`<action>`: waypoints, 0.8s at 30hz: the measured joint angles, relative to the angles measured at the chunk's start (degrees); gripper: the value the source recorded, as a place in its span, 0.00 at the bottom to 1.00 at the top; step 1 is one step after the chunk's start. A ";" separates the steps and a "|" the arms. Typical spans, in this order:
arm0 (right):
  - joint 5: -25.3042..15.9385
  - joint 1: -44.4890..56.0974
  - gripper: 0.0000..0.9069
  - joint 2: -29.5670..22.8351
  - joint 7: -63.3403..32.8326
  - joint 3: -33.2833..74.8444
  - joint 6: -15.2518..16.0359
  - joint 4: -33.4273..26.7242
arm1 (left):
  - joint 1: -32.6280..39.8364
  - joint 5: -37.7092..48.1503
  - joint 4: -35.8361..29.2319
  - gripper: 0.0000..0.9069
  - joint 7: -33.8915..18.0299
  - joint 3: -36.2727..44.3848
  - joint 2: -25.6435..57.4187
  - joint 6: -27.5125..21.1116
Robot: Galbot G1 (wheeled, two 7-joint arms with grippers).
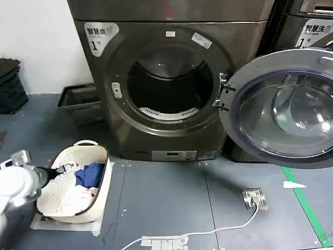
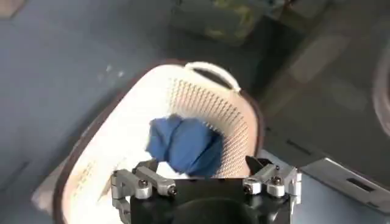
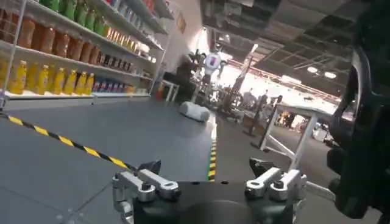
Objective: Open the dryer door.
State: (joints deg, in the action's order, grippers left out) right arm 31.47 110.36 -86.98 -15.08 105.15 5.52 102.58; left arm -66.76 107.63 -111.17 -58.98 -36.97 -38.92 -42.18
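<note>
The dryer door (image 1: pixel 283 112) stands swung wide open to the right of the dryer, its dark grey inner face and clear bowl turned toward me. The drum opening (image 1: pixel 169 86) is uncovered. My left gripper (image 1: pixel 62 169) is low at the left, far from the door, over a white laundry basket (image 1: pixel 78 156). In the left wrist view the left gripper (image 2: pixel 201 164) is open above a blue cloth (image 2: pixel 183 143) in the basket (image 2: pixel 213 70), holding nothing. The right gripper (image 3: pixel 204 165) is open and empty, facing the room away from the dryer.
A second machine (image 1: pixel 304 26) stands behind the open door. A dark crate (image 1: pixel 78 101) sits left of the dryer and a black basket (image 1: pixel 10 86) at the far left. A plug box with white cable (image 1: pixel 255 199) and green floor tape (image 1: pixel 307 208) lie in front.
</note>
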 joint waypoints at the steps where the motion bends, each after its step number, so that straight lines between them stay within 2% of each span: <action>1: 0.09 -0.09 1.00 0.00 0.00 -0.05 -0.07 0.00 | -0.19 1.68 0.26 1.00 -0.70 -0.56 0.08 0.00; 11: 0.21 -0.34 1.00 -0.09 0.04 -0.11 -0.80 0.12 | -1.33 9.79 1.89 1.00 -3.66 -3.16 0.47 0.00; 24: 0.68 -0.30 1.00 -0.26 0.41 -0.01 -1.58 0.13 | -1.41 12.11 3.35 1.00 -4.28 -4.04 0.97 -0.01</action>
State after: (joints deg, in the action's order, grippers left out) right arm 32.15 110.07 -87.24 -14.67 105.14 3.94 102.71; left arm -68.17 119.74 -107.81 -63.26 -41.01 -37.95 -42.19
